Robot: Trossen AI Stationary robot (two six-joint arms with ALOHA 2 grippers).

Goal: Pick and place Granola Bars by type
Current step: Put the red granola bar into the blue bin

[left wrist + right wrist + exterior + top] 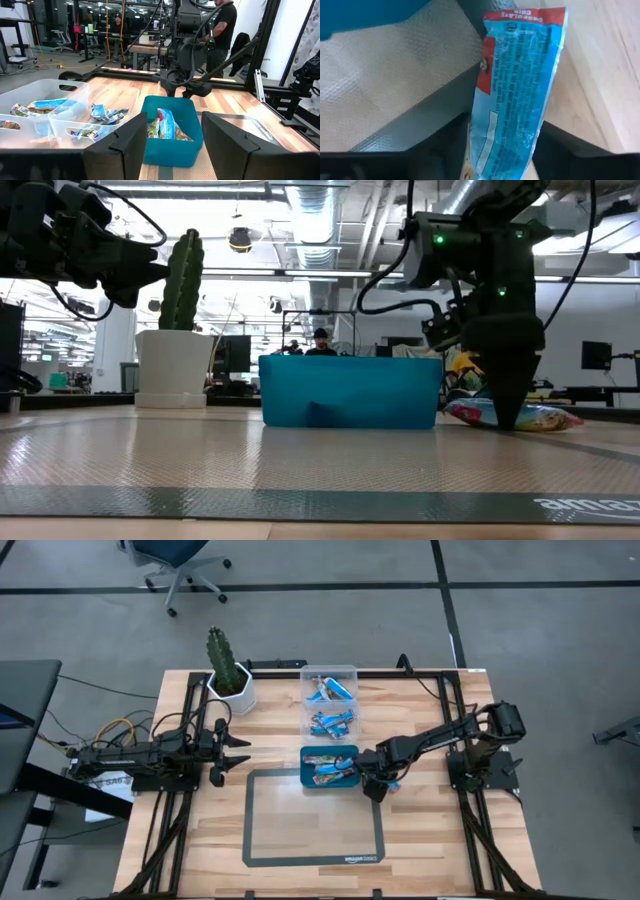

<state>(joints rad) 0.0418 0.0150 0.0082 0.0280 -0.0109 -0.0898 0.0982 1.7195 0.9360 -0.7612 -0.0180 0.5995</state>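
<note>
A blue granola bar with a red end [520, 90] lies on the wood just right of the teal tray [305, 780], half over the grey mat's edge [420, 125]. My right gripper [377, 788] [505, 420] points down at it and is open around it. In the low view the bar [540, 418] lies flat on the table. Multicoloured bars [325, 768] [165, 125] lie in the teal tray. Blue bars [332, 723] fill the clear box [330, 670] [65, 115] beyond it. My left gripper [240, 755] [172, 135] hovers open, left of the tray. My right gripper comes from above, pointing down, and straddles the blue bar near one end [505, 150], one finger [445, 150] beside each long edge, so the fingers lie across it. The bar still lies flat on the table, its red end pointing away.
A cactus in a white pot [230, 680] [175, 330] stands at the far left of the table. The grey-bordered mat [310, 820] covers the near middle. Black frame rails run along the table's edges. A person stands in the room beyond [225, 30].
</note>
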